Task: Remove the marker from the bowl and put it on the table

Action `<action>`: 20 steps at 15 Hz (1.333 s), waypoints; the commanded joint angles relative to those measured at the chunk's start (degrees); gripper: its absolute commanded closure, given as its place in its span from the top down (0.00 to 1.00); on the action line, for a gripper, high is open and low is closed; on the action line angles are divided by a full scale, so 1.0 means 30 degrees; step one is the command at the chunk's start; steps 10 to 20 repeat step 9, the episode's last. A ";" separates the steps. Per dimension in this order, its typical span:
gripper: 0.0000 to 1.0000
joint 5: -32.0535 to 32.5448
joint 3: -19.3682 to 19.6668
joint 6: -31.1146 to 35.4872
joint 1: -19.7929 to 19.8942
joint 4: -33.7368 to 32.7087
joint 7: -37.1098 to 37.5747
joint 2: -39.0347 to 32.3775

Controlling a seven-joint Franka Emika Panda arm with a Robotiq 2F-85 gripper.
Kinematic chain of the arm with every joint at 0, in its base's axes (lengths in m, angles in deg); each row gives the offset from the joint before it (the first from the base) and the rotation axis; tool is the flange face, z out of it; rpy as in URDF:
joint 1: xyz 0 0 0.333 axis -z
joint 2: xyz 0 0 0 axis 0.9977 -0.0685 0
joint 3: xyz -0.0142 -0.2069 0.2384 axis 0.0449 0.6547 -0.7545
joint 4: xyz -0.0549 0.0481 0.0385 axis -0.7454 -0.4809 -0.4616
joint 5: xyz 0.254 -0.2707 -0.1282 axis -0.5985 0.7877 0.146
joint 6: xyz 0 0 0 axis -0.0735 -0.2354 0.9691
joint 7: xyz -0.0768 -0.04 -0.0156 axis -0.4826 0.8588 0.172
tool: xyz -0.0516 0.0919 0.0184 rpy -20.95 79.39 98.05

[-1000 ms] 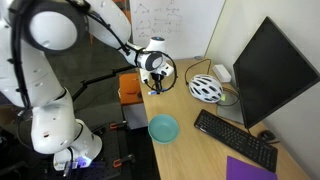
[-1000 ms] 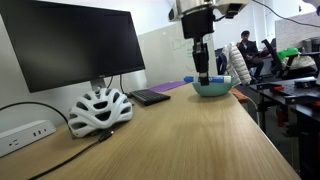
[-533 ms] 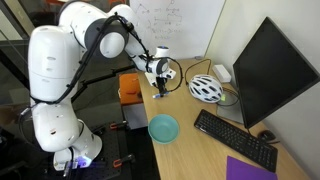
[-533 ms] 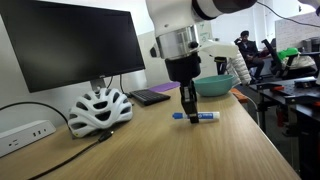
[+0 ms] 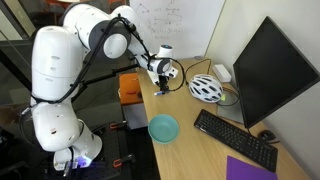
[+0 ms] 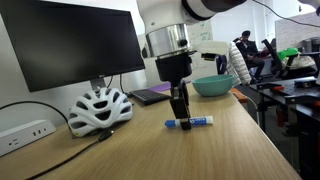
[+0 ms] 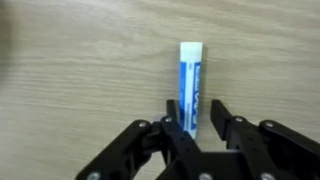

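The marker (image 7: pixel 192 85), a slim white stick with blue print, lies flat on the light wooden table (image 6: pixel 190 155). It also shows in an exterior view (image 6: pixel 196 122). My gripper (image 7: pixel 194 118) stands straight over it, fingertips down at the table top. The jaws are a little apart: one finger touches the marker and a gap shows at the other. The gripper shows in both exterior views (image 6: pixel 180 116) (image 5: pixel 160 86). The teal bowl (image 5: pixel 163 128) stands apart from the gripper near the table edge and looks empty; it also shows behind the arm (image 6: pixel 214 86).
A white-and-black bicycle helmet (image 5: pixel 205 88) (image 6: pixel 98 108) lies beside the gripper. A monitor (image 5: pixel 268 70), a black keyboard (image 5: pixel 235 138) and a purple sheet (image 5: pixel 250 169) take up the far part of the table. A power strip (image 6: pixel 25 132) and cables lie by the helmet.
The gripper carried the marker along the table and down. The marker now lies on the wood, and the jaws have loosened around it.
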 commanded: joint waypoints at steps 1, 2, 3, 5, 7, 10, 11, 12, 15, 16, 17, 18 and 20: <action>0.75 -0.1748 -0.0089 -0.0111 0.0468 0.0382 -0.2108 0.0865; 0.84 -0.2159 -0.0121 -0.0638 0.0625 0.0526 -0.2523 0.1416; 0.90 -0.2571 -0.0214 -0.0944 0.0842 0.0849 -0.3128 0.2193; 1.00 -0.3054 -0.0178 -0.1865 0.1170 0.1358 -0.3936 0.3793; 1.00 -0.2687 0.0154 -0.2787 0.1340 0.1847 -0.3856 0.5518; 1.00 -0.2170 0.0277 -0.3029 0.1700 0.2261 -0.3628 0.6823; 1.00 -0.2170 0.0277 -0.3029 0.1700 0.2261 -0.3628 0.6823; 1.00 -0.2170 0.0277 -0.3029 0.1700 0.2261 -0.3628 0.6823; 1.00 -0.2170 0.0277 -0.3029 0.1700 0.2261 -0.3628 0.6823; 1.00 -0.2170 0.0277 -0.3029 0.1700 0.2261 -0.3628 0.6823; 1.00 -0.2170 0.0277 -0.3029 0.1700 0.2261 -0.3628 0.6823; 1.00 -0.2170 0.0277 -0.3029 0.1700 0.2261 -0.3628 0.6823; 1.00 -0.2170 0.0277 -0.3029 0.1700 0.2261 -0.3628 0.6823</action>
